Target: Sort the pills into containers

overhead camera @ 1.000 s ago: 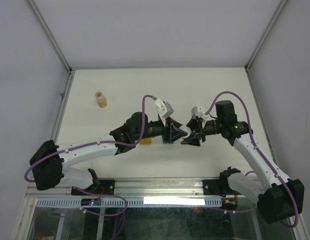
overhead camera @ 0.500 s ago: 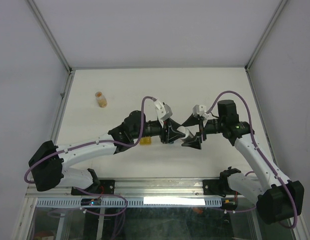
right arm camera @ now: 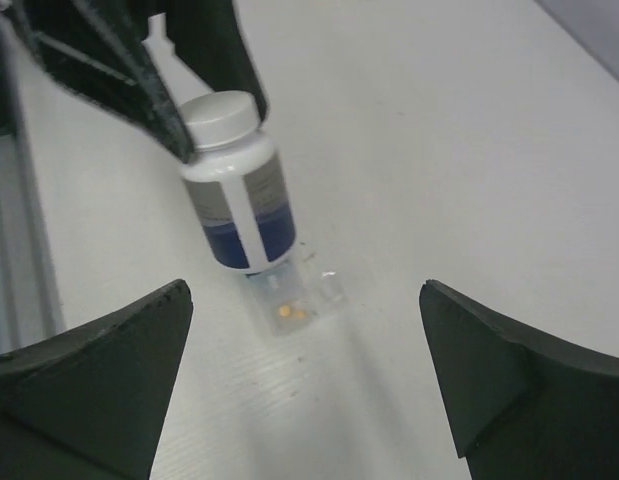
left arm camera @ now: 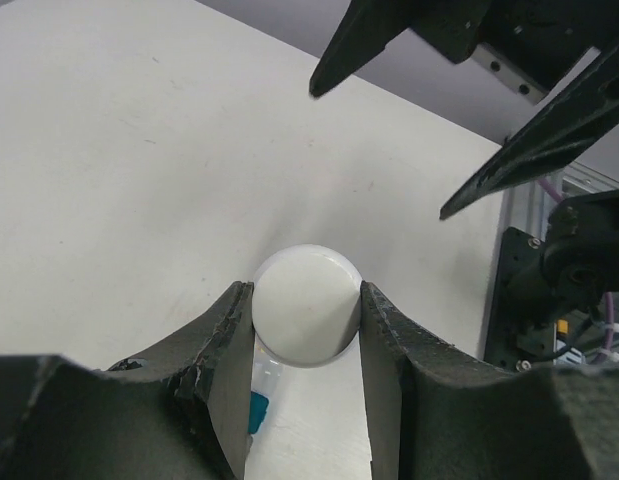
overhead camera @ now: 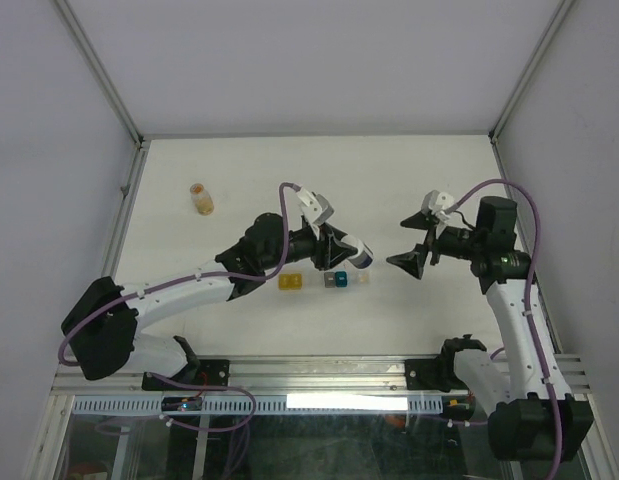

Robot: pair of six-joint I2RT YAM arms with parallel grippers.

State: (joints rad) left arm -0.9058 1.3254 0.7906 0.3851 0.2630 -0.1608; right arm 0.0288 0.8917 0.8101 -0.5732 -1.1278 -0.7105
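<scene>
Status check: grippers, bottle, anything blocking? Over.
Left gripper shut on capped pill bottle. Right gripper open, apart. Containers on table under bottle. Nothing blocking.

Left gripper [overhead camera: 344, 256] clamped on a white bottle [overhead camera: 360, 257], right gripper [overhead camera: 403, 241] spread wide
The bottle's right by the teal and clear end of the containers [overhead camera: 324, 281] strip, yellow cell at the other end, all on the white table [overhead camera: 239, 170]. Right fingers are close but not touching it. Small orange vial [overhead camera: 200, 198] sits way off left.

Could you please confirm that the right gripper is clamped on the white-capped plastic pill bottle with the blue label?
Not quite: the left gripper, not the right, is clamped on the white-capped plastic pill bottle with the blue label. The left wrist view shows it.
</scene>
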